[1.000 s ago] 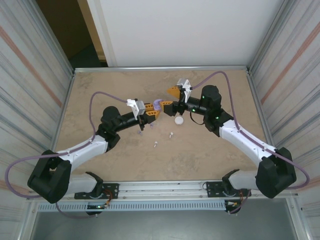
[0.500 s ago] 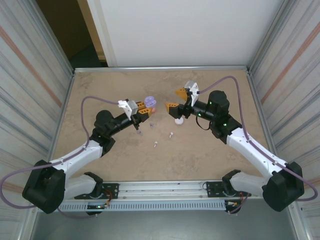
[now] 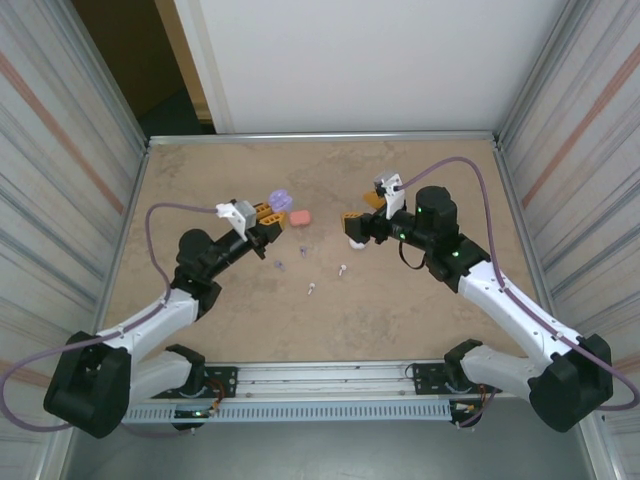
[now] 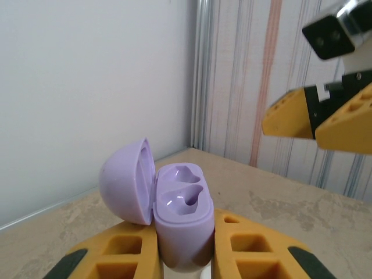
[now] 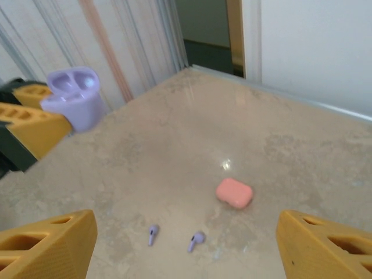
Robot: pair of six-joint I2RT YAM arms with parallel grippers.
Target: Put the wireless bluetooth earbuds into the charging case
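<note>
My left gripper (image 3: 268,212) is shut on the body of a purple charging case (image 4: 180,221). It holds the case upright above the table, with the lid (image 4: 125,180) open and both sockets empty. Two purple earbuds (image 5: 152,233) (image 5: 196,240) lie on the table between the arms, also seen from above (image 3: 305,247) (image 3: 280,265). Two white earbuds (image 3: 343,268) (image 3: 312,290) lie nearer the bases. My right gripper (image 3: 361,210) is open and holds nothing; its fingers (image 5: 49,244) are spread wide to the right of the purple earbuds. The coral-red earbuds are hidden.
A closed coral case (image 3: 301,217) lies between the grippers, just beyond the purple earbuds. A white case (image 3: 354,240) sits under the right gripper. Striped cloth walls (image 3: 60,150) enclose the table on both sides.
The grippers were together at the purple case. The left one has drawn back left with it, lid now open. The right arm has pulled away right; the left one's move has uncovered the coral case.
</note>
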